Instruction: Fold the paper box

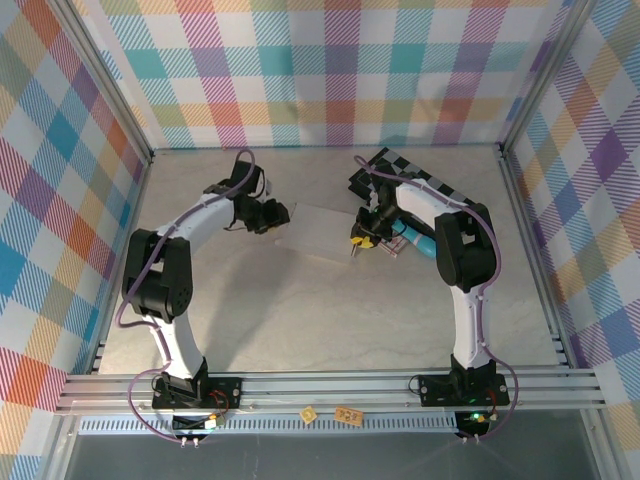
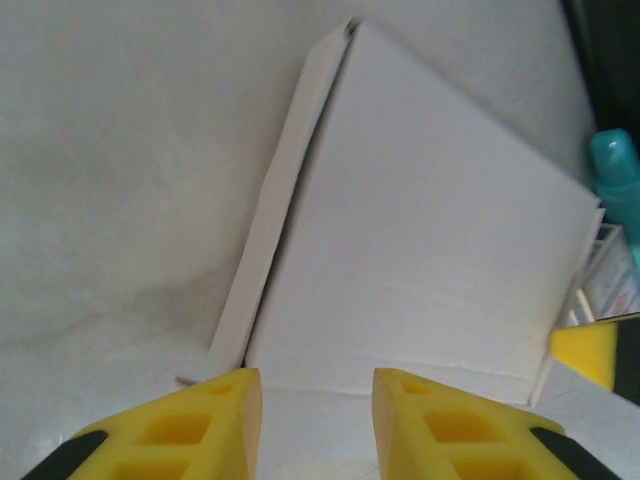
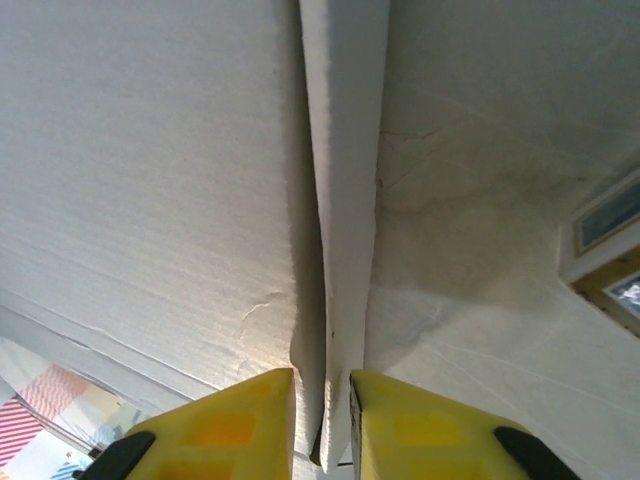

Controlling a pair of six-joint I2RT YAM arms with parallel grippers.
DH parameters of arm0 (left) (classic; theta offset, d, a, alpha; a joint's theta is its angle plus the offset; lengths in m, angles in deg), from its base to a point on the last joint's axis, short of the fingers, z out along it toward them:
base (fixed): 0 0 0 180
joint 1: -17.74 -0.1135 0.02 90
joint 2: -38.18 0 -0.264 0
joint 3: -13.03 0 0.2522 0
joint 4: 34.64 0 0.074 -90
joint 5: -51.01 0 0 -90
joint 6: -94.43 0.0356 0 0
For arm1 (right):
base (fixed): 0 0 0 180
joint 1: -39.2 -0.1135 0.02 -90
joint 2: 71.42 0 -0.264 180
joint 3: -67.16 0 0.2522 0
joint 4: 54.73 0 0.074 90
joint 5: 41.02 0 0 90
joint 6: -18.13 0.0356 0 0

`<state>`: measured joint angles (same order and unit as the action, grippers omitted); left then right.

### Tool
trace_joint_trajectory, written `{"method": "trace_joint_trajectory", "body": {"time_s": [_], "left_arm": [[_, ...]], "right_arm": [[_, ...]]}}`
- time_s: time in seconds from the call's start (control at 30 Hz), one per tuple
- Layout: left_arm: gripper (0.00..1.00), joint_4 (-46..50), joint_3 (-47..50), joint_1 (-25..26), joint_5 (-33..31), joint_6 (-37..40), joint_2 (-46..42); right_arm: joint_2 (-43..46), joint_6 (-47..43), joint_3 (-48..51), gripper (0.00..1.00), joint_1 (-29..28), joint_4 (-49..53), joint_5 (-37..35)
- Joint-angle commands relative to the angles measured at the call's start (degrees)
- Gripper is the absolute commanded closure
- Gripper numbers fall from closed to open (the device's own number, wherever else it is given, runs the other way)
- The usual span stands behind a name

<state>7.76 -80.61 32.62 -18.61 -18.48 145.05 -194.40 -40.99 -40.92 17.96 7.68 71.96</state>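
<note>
Top external view shows the paper box point(image 1: 318, 232) lying flat on the grey table point(image 1: 300, 310), in the far middle part, between the two arms. The left gripper point(image 1: 280, 215) is at the left edge of the box and the right gripper point(image 1: 358, 240) is at its right edge. A black-and-grey checkered board point(image 1: 405, 170) lies behind the right arm, and a teal object point(image 1: 418, 242) is just beside the right gripper.

Left wrist view looks along the box point(image 2: 420, 230). Its wide white panel lies flat, and a narrow side flap point(image 2: 275, 230) stands a little up along the left side. The yellow fingers point(image 2: 215, 425) of the left gripper point(image 2: 317, 410) are clearly apart, released, with the near edge of the sheet under the gap. The teal object point(image 2: 615, 165) is at the right border.

Right wrist view shows the right gripper point(image 3: 322, 420) with its fingers point(image 3: 245, 415) very near to each other, and a thin upright flap point(image 3: 345, 150) of the box point(image 3: 150, 180) runs between them. Whether they press the flap or only stand beside it cannot be told. A small printed packet point(image 3: 605, 250) lies on the table at the right.
</note>
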Motion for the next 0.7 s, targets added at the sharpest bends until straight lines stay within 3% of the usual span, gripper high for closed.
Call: {"method": "trace_joint_trajectory", "body": {"time_s": [0.0,0.33,0.67], "left_arm": [[0.69,2.81,-4.15,-0.72,3.64,3.46,5.32],[0.69,4.91,-6.81,-0.64,4.41,8.23,12.26],[0.81,2.19,0.03,0.14,4.56,8.02,10.06]], "right_arm": [[2.93,-1.20,-2.09,0.75,0.05,2.40,0.39],[4.15,-1.56,0.46,0.61,1.91,-0.02,3.67],[1.70,-4.37,2.12,0.51,2.69,-5.45,5.41]]}}
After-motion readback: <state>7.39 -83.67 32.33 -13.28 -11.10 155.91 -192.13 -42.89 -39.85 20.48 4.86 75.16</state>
